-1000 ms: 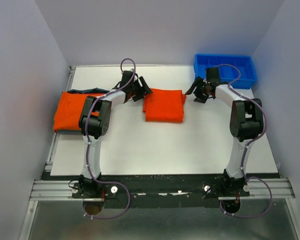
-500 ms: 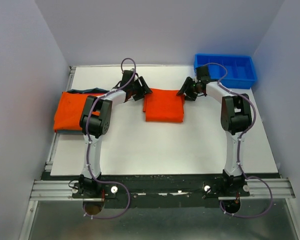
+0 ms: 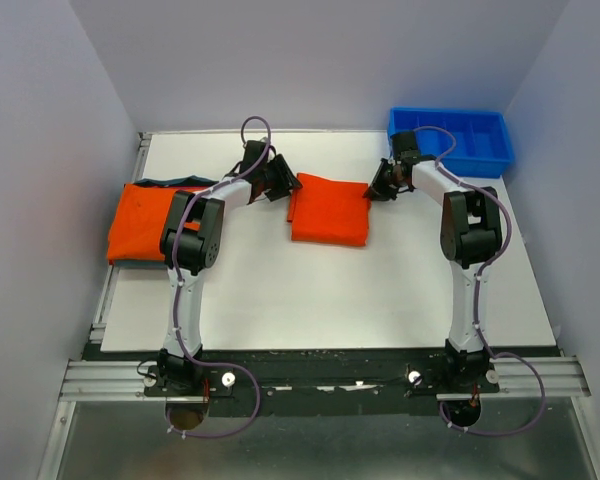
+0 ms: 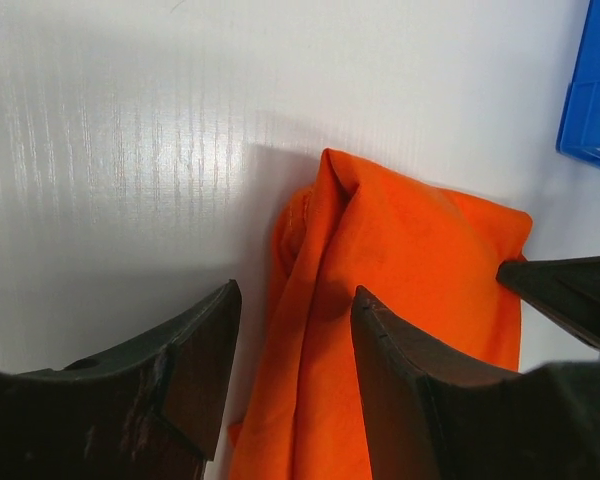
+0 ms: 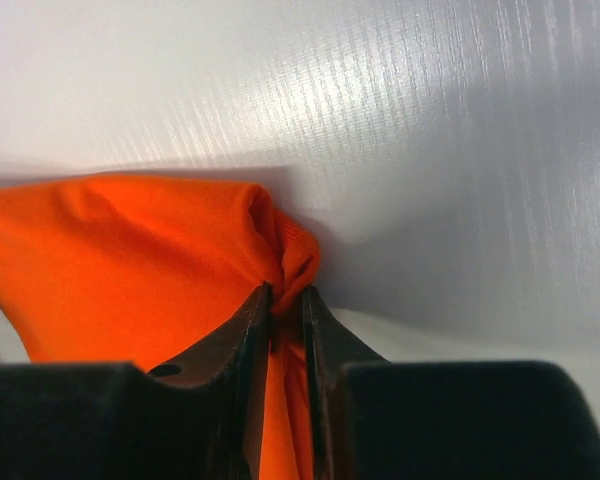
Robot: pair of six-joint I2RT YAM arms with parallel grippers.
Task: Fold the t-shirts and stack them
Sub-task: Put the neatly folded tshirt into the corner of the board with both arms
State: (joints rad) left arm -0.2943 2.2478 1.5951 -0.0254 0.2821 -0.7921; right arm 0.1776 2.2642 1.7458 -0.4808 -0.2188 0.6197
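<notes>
A folded orange t-shirt (image 3: 328,212) lies mid-table. My left gripper (image 3: 288,183) is at its far left corner. In the left wrist view its fingers (image 4: 195,350) stand open on either side of a raised fold of that t-shirt (image 4: 410,250), not pinching it; the left gripper (image 4: 292,300) straddles the fold. My right gripper (image 3: 374,190) is at the far right corner. The right wrist view shows the right gripper (image 5: 286,295) shut on a bunched edge of the t-shirt (image 5: 130,255). More orange t-shirts (image 3: 140,222) lie stacked at the left edge, a dark teal strip showing at the back.
A blue plastic bin (image 3: 450,140) with dividers stands at the back right, just behind the right arm; its corner (image 4: 595,90) shows in the left wrist view. White table (image 3: 310,290) stretches toward the arm bases. Grey walls close in both sides.
The right gripper moved left from beside the bin to the shirt's far right corner and shut on the cloth. The left gripper's jaws narrowed around the far left corner.
</notes>
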